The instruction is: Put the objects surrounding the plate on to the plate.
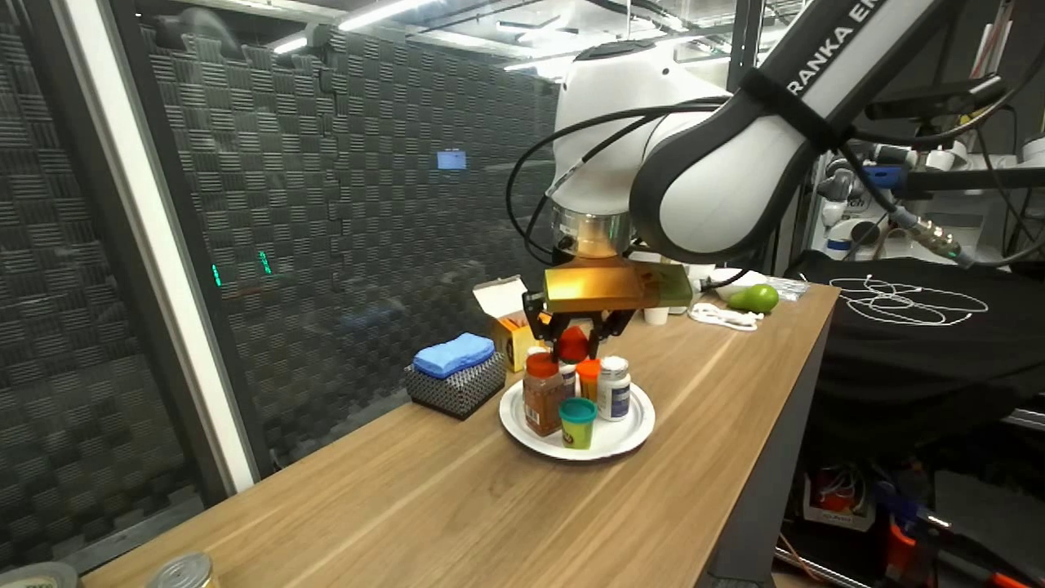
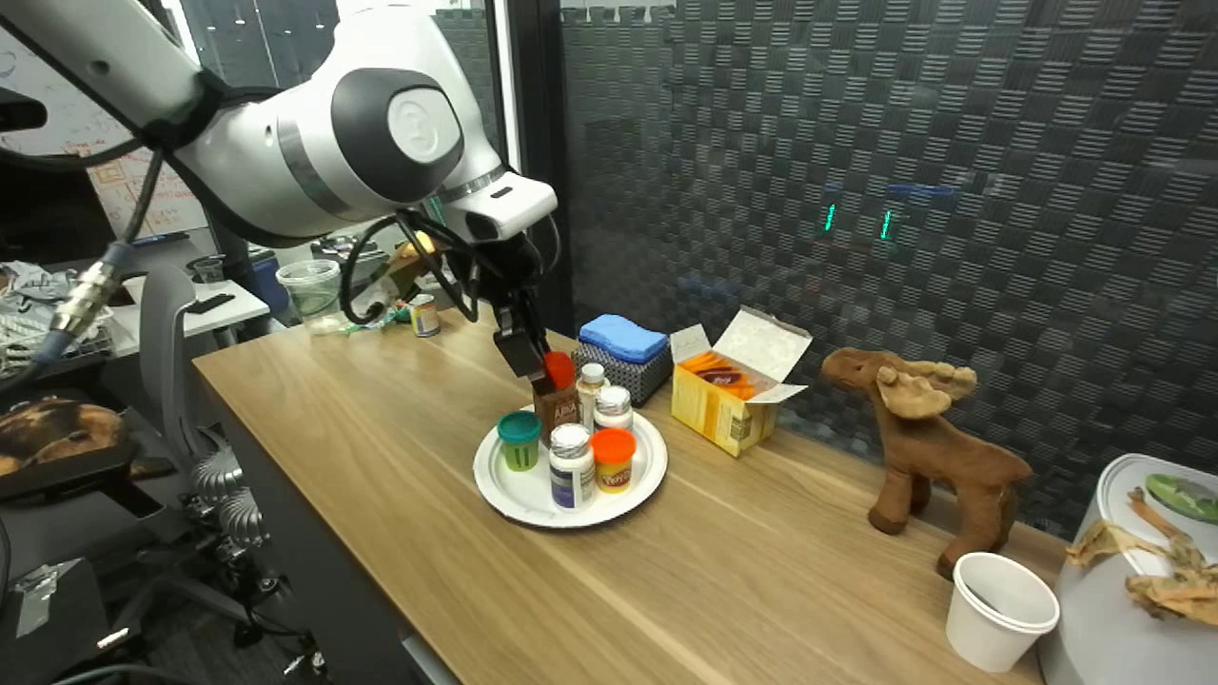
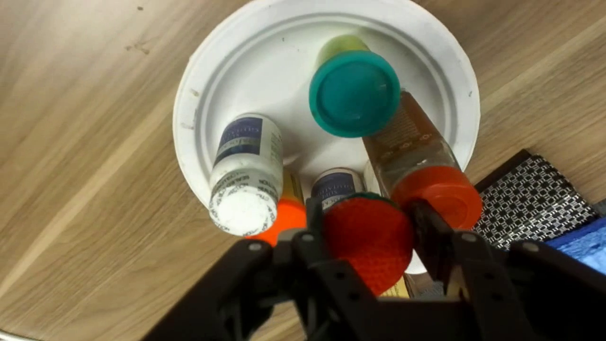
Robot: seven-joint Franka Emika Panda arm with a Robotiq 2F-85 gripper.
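Claw (image 3: 365,213): gripping the red ball, a finger on each side of it, above the plate.
Red ball (image 3: 371,251): between the claw's fingers, dimpled, dark green along one edge.
Plate (image 3: 265,85): beneath the claw.
Brown bottle (image 1: 543,406): upright on the plate, just beside one of the claw's fingers; whether finger and red cap touch cannot be told. Pale lettering on its front is too small to read surely.
Green tub (image 3: 354,94): on the plate below the claw, next to the brown bottle; its small print is unreadable.
White bottle with blue label (image 3: 246,158): on the plate, on the claw's side away from the brown bottle. Neck seal print seems to read "SEALED FOR"; the label's letters are blurred.
Second white bottle (image 3: 335,184): on the plate under the claw; blue label, lettering smeared.
Slim white-capped bottle (image 2: 591,390): on the plate near the claw, label too small to read.
Orange tub (image 2: 614,461): on the plate, below the claw; lettering resembles Play-Doh.
Yellow box (image 2: 709,409): off the plate, to one side of the claw; a word on its orange packets looks like "Yogi".
Arm (image 1: 739,175): above the claw, lettered "RANKA EM".
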